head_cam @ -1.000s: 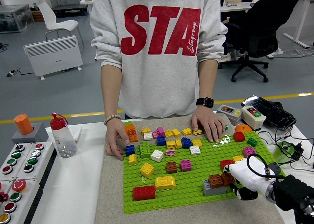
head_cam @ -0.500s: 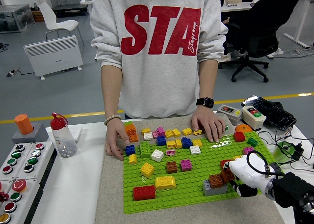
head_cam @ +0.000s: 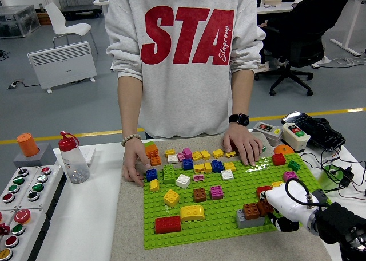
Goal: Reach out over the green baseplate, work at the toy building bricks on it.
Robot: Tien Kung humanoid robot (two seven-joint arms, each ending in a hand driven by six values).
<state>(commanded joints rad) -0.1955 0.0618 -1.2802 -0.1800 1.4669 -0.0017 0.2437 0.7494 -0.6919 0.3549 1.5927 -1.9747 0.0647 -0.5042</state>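
The green baseplate [head_cam: 229,224] lies in the middle of the table and carries several coloured bricks. My right hand [head_cam: 279,208], white with black fingertips, is at the plate's front right corner. Its fingers are curled against a brown brick [head_cam: 252,210] that sits on a grey brick [head_cam: 248,219]; I cannot tell whether they grip it. A red brick [head_cam: 263,189] is just behind the hand. A person's two hands [head_cam: 135,162] [head_cam: 243,144] press on the plate's far edge. My left arm is out of view.
A large red brick [head_cam: 167,224] and a yellow one [head_cam: 193,213] sit at the plate's front left. A bottle with a red cap [head_cam: 73,158] and button boxes [head_cam: 23,192] stand at the left. More button boxes [head_cam: 281,133] and cables [head_cam: 337,172] lie at the right.
My right hand has stayed in about the same place, against the brown brick. The person's hands and the bricks have not moved.
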